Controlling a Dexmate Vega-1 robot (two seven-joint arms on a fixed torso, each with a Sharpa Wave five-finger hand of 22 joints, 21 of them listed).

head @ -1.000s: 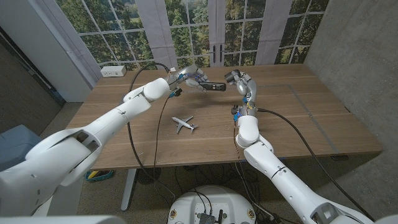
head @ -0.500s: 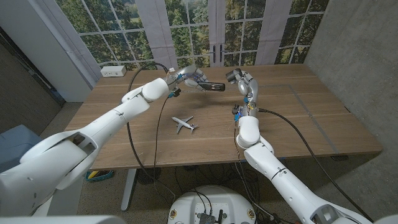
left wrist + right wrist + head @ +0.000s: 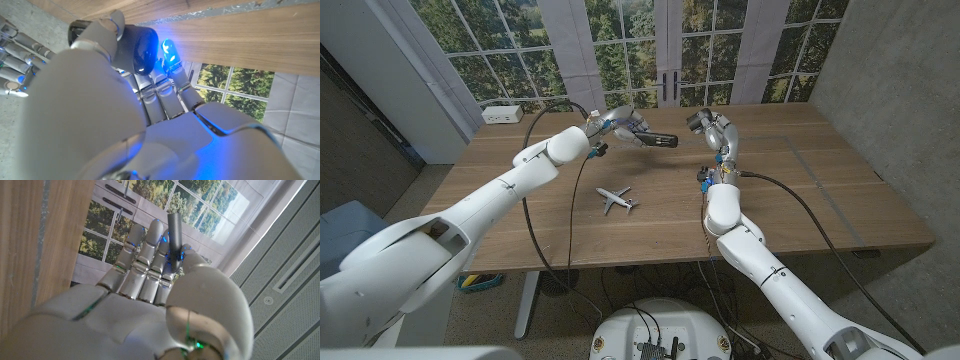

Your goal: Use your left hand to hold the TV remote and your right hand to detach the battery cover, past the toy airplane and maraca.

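right hand [image 3: 703, 125] drew slightly away from remote [image 3: 660, 140], now just beside its tip, gripping a thin dark strip [image 3: 174, 232]. left hand [image 3: 623, 126] clamps remote above table [image 3: 800, 180], long axis toward right hand.

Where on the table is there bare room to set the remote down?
Bare wood lies right of the right arm, out to the table edge, and left of the airplane. It is crowded at the far middle, where the left hand holds the remote.
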